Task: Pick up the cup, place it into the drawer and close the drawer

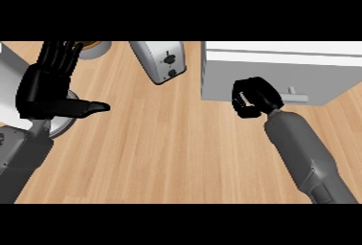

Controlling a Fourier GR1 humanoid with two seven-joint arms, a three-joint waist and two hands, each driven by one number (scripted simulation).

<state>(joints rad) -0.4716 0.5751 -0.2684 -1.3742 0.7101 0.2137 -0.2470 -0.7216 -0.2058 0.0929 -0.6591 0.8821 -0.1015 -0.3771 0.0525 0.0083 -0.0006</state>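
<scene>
Cup hidden or gone; my right hand [254, 98] has its fingers curled near the drawer [283, 72], left hand [50, 88] open.

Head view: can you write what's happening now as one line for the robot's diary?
left hand open, resting at left | right hand curled by drawer handle | drawer looks slightly open | cup not visible | toaster on counter

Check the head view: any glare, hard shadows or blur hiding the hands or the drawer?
Head view: even, flat light, no glare on the wooden counter; only faint shadow beside the drawer unit; left hand and right hand show as near-solid black, finger detail hard to read; edges slightly soft throughout.
</scene>
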